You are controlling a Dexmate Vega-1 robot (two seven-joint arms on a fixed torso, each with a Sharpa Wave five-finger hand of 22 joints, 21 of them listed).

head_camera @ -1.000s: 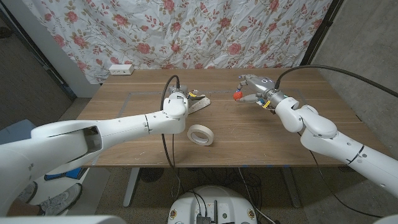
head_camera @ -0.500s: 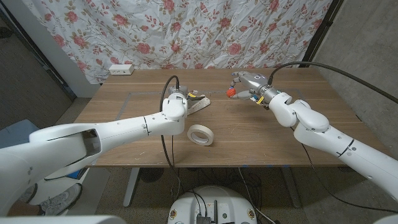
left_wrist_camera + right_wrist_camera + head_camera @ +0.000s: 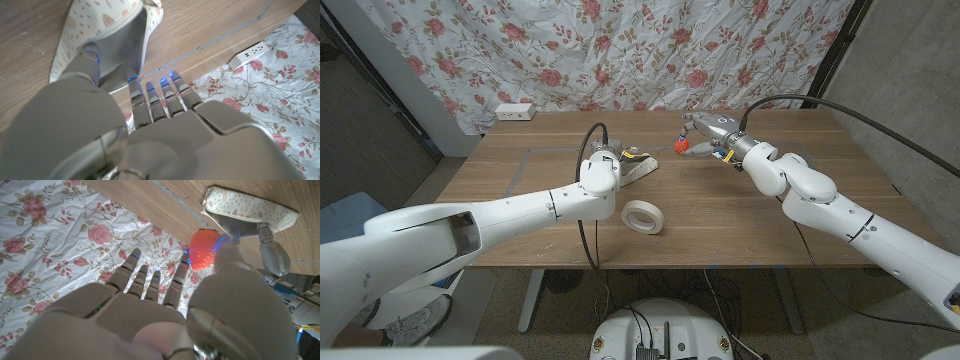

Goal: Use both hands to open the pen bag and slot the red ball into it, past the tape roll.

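The head camera is looking down from above over both white arms at the brown wooden table (image 3: 720, 215). Each wrist camera is sitting close behind its own hand, looking along the fingers, turned. All three views are sharing the cream, leaf-speckled fabric pen bag (image 3: 638, 166) (image 3: 112, 27) (image 3: 250, 207).

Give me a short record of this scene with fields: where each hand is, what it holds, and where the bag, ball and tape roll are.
left hand: at the pen bag, a finger inside its opening
right hand: raised right of the bag, holding the red ball
pen bag: on the table, mouth open
tape roll: flat on the table, nearer the robot than the bag, untouched
power strip: far left edge of the table
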